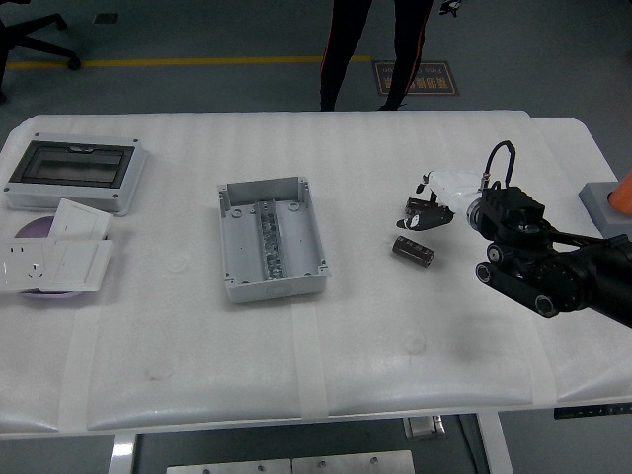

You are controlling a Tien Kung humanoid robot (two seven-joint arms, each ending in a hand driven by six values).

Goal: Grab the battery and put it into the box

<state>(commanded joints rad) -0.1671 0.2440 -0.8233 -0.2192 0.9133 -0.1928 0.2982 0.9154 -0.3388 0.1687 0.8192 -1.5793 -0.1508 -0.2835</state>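
White table (395,395): right hand (427,209), fingers loosely open and empty, should be lowered squarely over battery (413,250) before closing

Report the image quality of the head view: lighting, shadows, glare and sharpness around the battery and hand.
Head view: even overhead light, no glare on the white table; only soft, faint shadows under the grey box and the battery; the battery reads as a dark cylinder, its markings too small to make out; the right hand's fingers are dark against white, so they stand out separately.
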